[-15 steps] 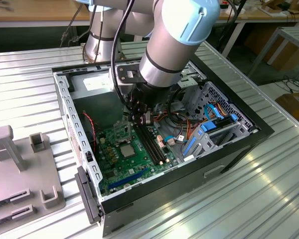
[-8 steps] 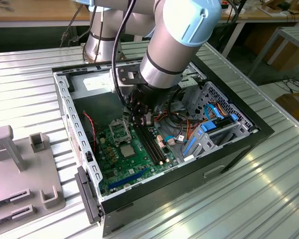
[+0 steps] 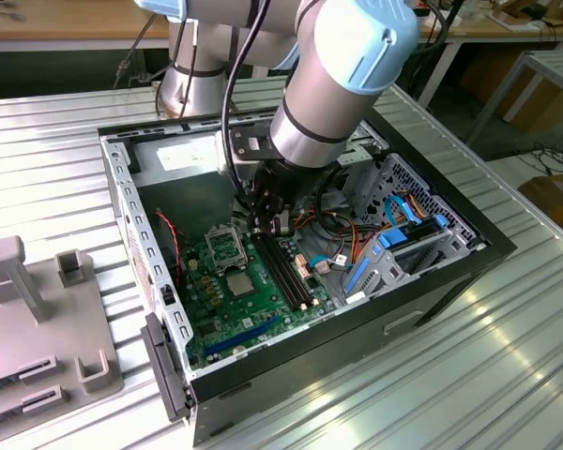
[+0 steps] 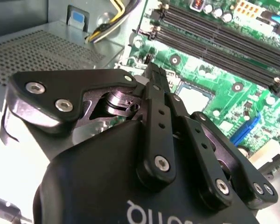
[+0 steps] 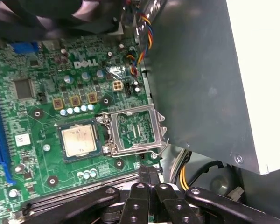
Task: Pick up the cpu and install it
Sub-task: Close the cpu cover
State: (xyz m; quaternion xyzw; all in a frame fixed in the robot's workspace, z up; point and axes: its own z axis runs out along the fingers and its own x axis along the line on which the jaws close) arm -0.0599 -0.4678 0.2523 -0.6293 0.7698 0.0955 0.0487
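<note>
Ribbed metal tabletop [image 3: 507, 375] all around, with an open black PC case [image 3: 450, 281] lying on its side in the middle, green motherboard [image 3: 220, 300] facing up. The cpu [image 5: 78, 140] is already sitting flat in its socket on that board, shiny lid up, basically square so no real long axis to speak of, edges lined up with the board's edges. Right beside the cpu, touching the socket edge, the metal retention frame [image 5: 136, 130] is flipped open and lying back toward the dark case wall. On the cpu's other side runs a blue slot [image 5: 0, 130]. The gripper [image 4: 154, 77] hangs over the board near the black RAM slots [image 3: 286, 272], a little off from the cpu rather than over it, and its fingers [image 4: 156, 107] are pressed together with nothing between them, as far as the second wrist view shows. Off past the case on the exterior view's left sits a grey plastic fixture [image 3: 38, 319] with upright posts.
</note>
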